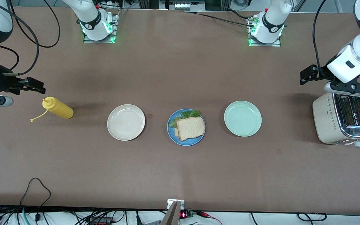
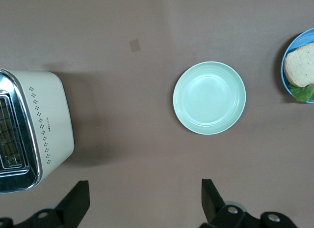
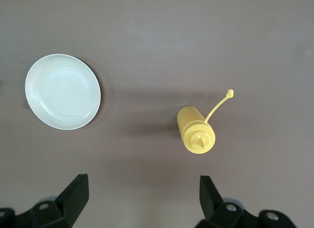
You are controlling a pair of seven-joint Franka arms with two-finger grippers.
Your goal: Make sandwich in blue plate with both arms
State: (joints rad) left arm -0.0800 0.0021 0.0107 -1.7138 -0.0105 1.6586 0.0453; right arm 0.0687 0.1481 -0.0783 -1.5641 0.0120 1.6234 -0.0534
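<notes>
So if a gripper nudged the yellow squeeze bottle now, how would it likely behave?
The yellow squeeze bottle stands upright, tall and narrow, so it probably tips easily. Being round, it would likely roll once down. Its open cap dangles on a thin tether, which looks floppy.

The left wrist view cuts off the toaster (image 2: 34, 134) at its edge, showing only part of one slot, and shows only a slice of the blue plate (image 2: 286, 56) and the sandwich (image 2: 300, 66). In the front view the lower bread slice is almost wholly hidden under the top slice (image 1: 191, 128). Both wrist views crop their gripper's fingers (image 2: 73, 206) (image 3: 73, 201) at the frame edge.
</notes>
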